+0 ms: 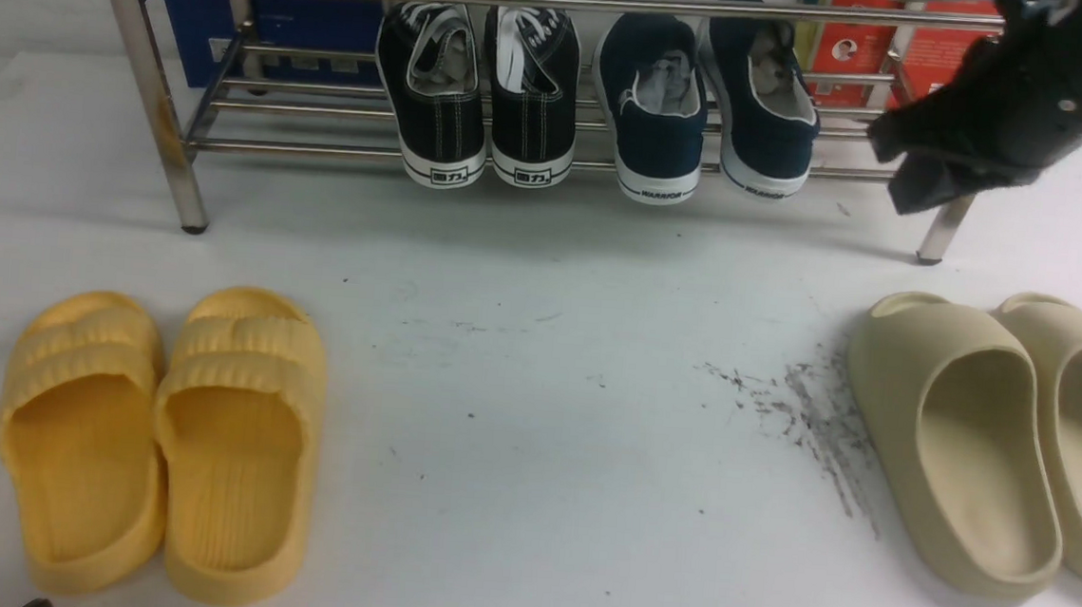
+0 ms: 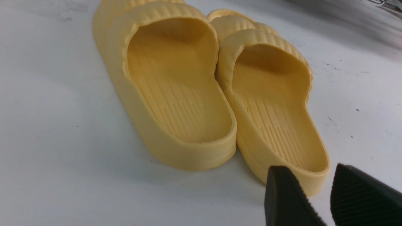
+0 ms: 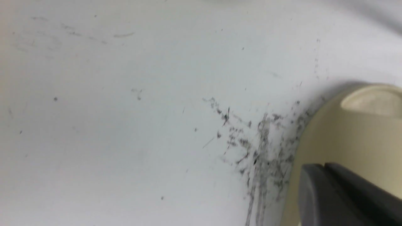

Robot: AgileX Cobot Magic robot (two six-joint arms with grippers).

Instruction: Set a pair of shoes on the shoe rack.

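Note:
The pair of shoes, two navy slip-ons with white soles (image 1: 654, 111) (image 1: 769, 110), rests side by side on the lower bars of the shoe rack (image 1: 151, 86), heels toward me and tilted down. My right gripper (image 1: 898, 171) hangs in the air just right of the navy pair, in front of the rack's right end. In the right wrist view it (image 3: 320, 171) is shut with nothing in it, above the floor beside a beige slide (image 3: 345, 131). My left gripper (image 2: 309, 175) is open and empty, close to the heel of a yellow slide (image 2: 276, 119).
Black lace-up sneakers (image 1: 480, 90) sit on the rack left of the navy pair. Yellow slides (image 1: 160, 439) lie on the floor at front left, beige slides (image 1: 960, 438) at front right beside dark scuff marks (image 1: 810, 408). Blue (image 1: 285, 19) and red (image 1: 863, 50) boxes stand behind the rack.

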